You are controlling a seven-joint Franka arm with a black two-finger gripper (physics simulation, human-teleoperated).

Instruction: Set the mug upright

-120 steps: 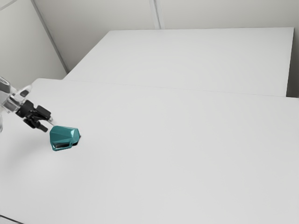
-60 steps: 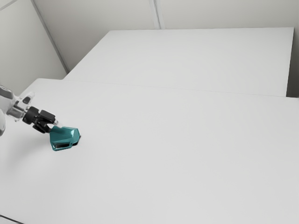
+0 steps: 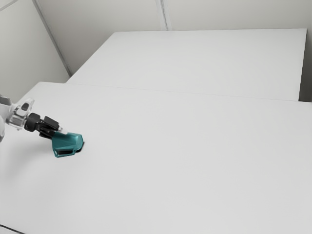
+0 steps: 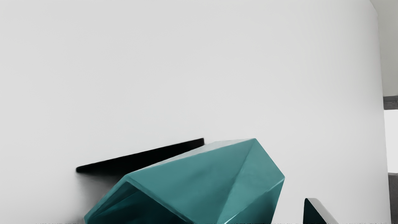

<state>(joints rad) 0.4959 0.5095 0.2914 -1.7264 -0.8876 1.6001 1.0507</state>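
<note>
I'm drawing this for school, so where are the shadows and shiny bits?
Exterior view: a soft grey shadow on the table, below the gripper, and a paler sheen on the mug. Wrist view: a pale shine along one mug edge, darkness inside it; whether the black wedge beside it is shadow, I can't tell.

My gripper (image 3: 60, 132) showing matte black, my arm (image 3: 18, 116) gleaming white and grey, the mug (image 3: 67, 142) glowing unpatterned teal, its shaded faces deepening to dark blue-green, the tabletop (image 3: 170, 161) spreading plain pale grey, the wall (image 3: 234, 14) showing a slightly warmer grey
</note>
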